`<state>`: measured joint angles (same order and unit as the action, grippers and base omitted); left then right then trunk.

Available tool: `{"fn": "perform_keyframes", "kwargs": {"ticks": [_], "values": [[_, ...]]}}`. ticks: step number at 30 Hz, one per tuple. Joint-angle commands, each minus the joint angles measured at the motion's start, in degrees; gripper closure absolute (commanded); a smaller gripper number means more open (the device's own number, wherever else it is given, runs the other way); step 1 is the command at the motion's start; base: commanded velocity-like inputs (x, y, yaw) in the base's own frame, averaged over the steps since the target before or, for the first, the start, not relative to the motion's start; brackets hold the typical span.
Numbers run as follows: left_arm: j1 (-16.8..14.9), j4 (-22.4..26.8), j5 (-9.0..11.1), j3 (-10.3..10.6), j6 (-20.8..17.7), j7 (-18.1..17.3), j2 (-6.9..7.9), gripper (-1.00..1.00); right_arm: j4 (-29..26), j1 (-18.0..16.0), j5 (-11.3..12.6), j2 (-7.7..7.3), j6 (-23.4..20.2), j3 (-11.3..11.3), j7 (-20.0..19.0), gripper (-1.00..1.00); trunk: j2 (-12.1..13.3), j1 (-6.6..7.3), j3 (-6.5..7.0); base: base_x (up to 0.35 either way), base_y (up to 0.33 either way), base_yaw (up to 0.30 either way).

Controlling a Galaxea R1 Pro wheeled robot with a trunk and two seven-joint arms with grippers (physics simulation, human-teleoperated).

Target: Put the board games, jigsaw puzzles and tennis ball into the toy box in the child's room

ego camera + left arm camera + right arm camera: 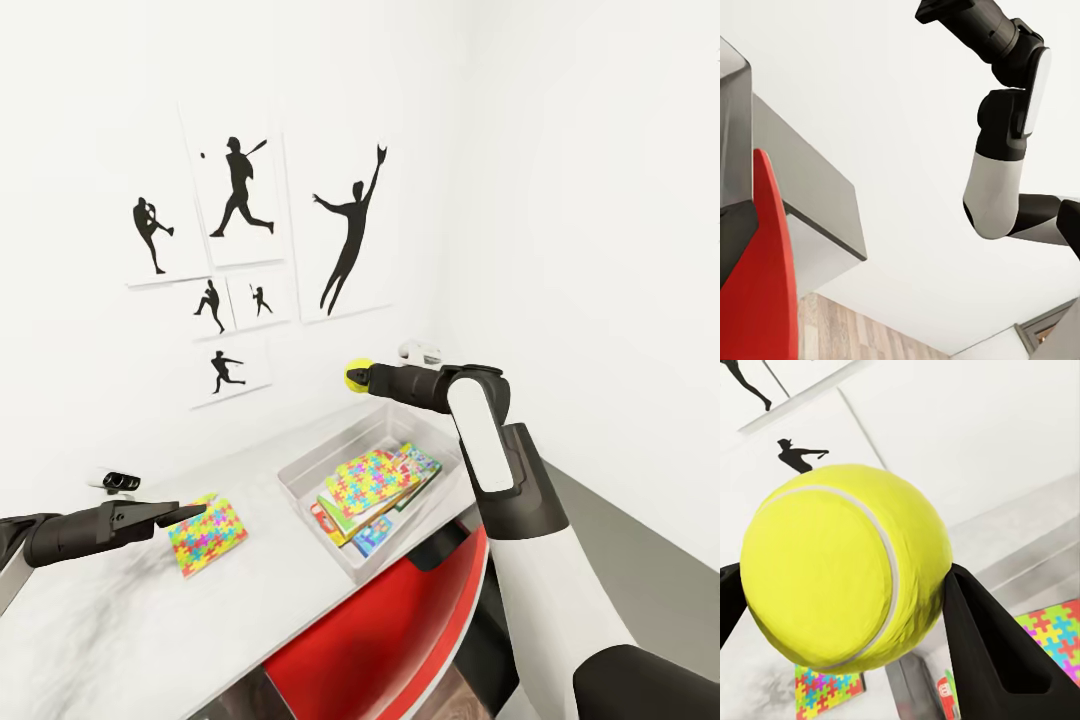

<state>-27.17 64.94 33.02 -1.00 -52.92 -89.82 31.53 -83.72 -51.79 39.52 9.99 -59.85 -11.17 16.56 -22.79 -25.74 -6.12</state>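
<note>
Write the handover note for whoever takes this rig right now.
Right gripper: shut on the tennis ball, held above the toy box. Left gripper: at the edge of the loose jigsaw puzzle on the table; jaws' state unclear. Done: one puzzle and game boxes lie in the box. Left: drop the ball in, then the loose puzzle.

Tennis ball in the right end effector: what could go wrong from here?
1. The tennis ball is held above the far rim of the toy box; released here, it may bounce onto the table.
2. The box already holds a jigsaw puzzle on board games; the ball could roll off that stack.
3. The second puzzle lies outside, by the left end effector.
</note>
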Motion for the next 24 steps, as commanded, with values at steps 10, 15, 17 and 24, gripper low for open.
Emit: {"fn": "perform_keyframes", "kwargs": {"ticks": [10,15,17,24], "values": [[-0.05,0.02,0.03,0.04,-0.61,-0.18,0.03,-1.0,0.31,-0.07,0.7,0.01,-0.15,-0.16,0.78,1.0,-0.12,-0.04,0.25,0.0,-0.003,0.0],[-0.06,0.02,0.03,0.1,-0.61,-0.18,0.03,-1.0,2.86,-0.08,0.34,0.01,-0.15,-0.19,0.88,1.0,-0.12,-0.04,0.26,0.0,0.0,0.0],[-0.05,0.02,0.03,0.11,-0.61,-0.18,0.03,-1.0,5.49,-0.12,0.23,0.01,-0.15,-0.24,1.01,1.0,-0.12,-0.04,0.26,0.0,0.0,0.0],[-0.05,0.02,0.03,0.12,-0.61,-0.18,0.03,-1.0,17.34,-1.46,-0.01,0.01,-0.15,-0.36,1.29,1.0,-0.12,-0.04,0.26,0.0,0.0,0.0]]}}
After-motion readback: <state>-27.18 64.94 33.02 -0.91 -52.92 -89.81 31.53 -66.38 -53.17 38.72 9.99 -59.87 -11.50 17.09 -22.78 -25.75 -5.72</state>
